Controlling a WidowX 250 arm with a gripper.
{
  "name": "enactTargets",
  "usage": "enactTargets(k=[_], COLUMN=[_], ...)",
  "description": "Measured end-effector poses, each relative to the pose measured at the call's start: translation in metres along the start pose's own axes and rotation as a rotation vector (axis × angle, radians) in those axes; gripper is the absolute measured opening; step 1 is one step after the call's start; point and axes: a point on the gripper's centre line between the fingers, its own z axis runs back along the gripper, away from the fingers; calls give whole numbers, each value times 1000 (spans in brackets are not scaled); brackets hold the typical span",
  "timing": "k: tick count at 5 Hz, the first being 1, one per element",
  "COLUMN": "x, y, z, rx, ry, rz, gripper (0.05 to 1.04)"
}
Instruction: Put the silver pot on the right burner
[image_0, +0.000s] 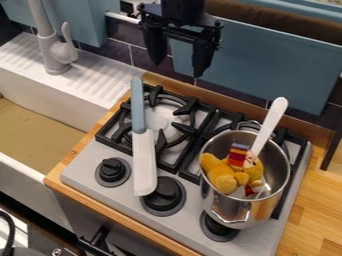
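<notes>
Camera view is showing the tool (179, 69) hanging above the back of the stove (180, 217), its two fingers standing spread with nothing between them. It is pinching neither the pot's rim nor a handle, so the pot's weight is resting wholly on what lies beneath it.

The silver pot (267, 207) is sitting upright at the right side of the stove, over the right burner (227, 118), with its front reaching out above the right knob (217, 231). Its base is hiding, so whether it is standing squarely on the grate I cannot tell. The task is looking nearly or wholly done; if anything is wanting, it is a small push backwards, since a pot sitting too far forward is risking a tip towards the knob.

Inside, a yellow plush toy (224, 177) is lying low, kept in by the walls, while a white utensil (270, 122) is leaning out over the back rim, where it could be catching a descending finger. A blue-handled spatula (143, 160) is lying across the left burner (167, 117), leaving the pot's side free. The wooden desk (320, 190) is framing the stove.
</notes>
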Motion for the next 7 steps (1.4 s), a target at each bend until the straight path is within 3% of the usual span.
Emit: enactTargets(k=[2,4,7], x=[-17,-41,-58], y=[-12,-46,-82], z=[-21,-20,-45], rx=[-5,-87,-128], ry=[77,122,107], rz=[16,-80,-230], gripper=[999,999,999])
